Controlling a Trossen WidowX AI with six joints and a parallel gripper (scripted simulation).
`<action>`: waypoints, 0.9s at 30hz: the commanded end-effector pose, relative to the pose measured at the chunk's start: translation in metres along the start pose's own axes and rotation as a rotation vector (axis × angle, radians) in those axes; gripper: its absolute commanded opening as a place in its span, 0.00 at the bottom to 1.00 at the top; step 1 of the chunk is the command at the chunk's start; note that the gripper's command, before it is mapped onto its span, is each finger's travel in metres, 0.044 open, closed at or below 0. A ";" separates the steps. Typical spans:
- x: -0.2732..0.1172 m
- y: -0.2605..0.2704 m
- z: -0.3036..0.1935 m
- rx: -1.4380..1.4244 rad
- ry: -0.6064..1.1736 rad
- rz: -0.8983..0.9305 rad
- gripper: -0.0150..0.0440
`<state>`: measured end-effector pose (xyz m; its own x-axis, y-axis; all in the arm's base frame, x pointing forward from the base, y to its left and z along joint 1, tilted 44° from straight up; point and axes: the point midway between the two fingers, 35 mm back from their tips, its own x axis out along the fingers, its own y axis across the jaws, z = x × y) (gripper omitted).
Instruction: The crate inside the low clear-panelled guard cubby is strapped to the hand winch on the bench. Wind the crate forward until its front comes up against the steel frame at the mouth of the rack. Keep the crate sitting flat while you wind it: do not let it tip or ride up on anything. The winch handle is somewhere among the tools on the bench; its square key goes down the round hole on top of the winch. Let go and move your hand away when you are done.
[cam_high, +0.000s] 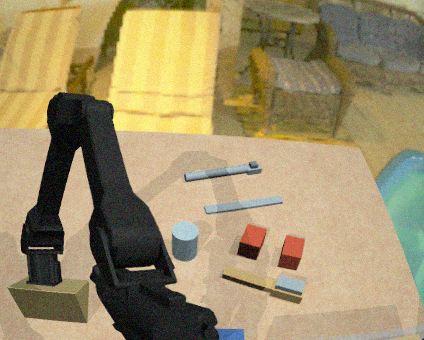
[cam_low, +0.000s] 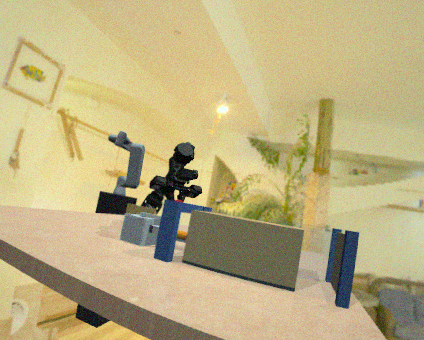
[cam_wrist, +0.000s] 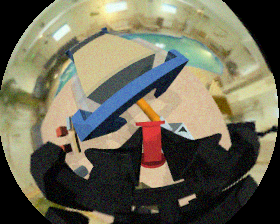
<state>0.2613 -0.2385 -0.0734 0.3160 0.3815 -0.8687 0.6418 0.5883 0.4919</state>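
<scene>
My gripper (cam_wrist: 149, 128) is shut on the red grip of the winch handle (cam_wrist: 152, 141), upright between the fingers. A bit of red shows behind the frame in the exterior view. The grey-blue winch (cam_low: 138, 229) stands left of the frame; the fingers partly cover it in the wrist view. Whether the key sits in its hole is hidden. An orange strap (cam_wrist: 148, 110) (cam_low: 182, 234) runs from the winch under the blue steel frame (cam_low: 167, 235) (cam_wrist: 135, 97). The crate (cam_low: 242, 250) (cam_wrist: 112, 60) sits flat behind the frame; I cannot tell whether they touch.
The top view shows a grey cylinder (cam_high: 185, 242), two red blocks (cam_high: 252, 242) (cam_high: 292, 252), a grey rod (cam_high: 220, 173), a flat grey bar (cam_high: 243, 205) and a tan strip (cam_high: 245, 278). A tan block (cam_high: 55, 302) stands left. Another blue post (cam_low: 347, 270) stands beyond the crate.
</scene>
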 end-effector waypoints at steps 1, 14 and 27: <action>-0.002 0.005 -0.015 0.019 0.028 0.009 0.25; -0.011 0.009 -0.034 0.020 0.029 0.009 0.25; -0.021 0.008 -0.053 0.021 0.031 0.009 0.25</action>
<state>0.2348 -0.2123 -0.0504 0.3190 0.3906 -0.8635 0.6422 0.5810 0.5000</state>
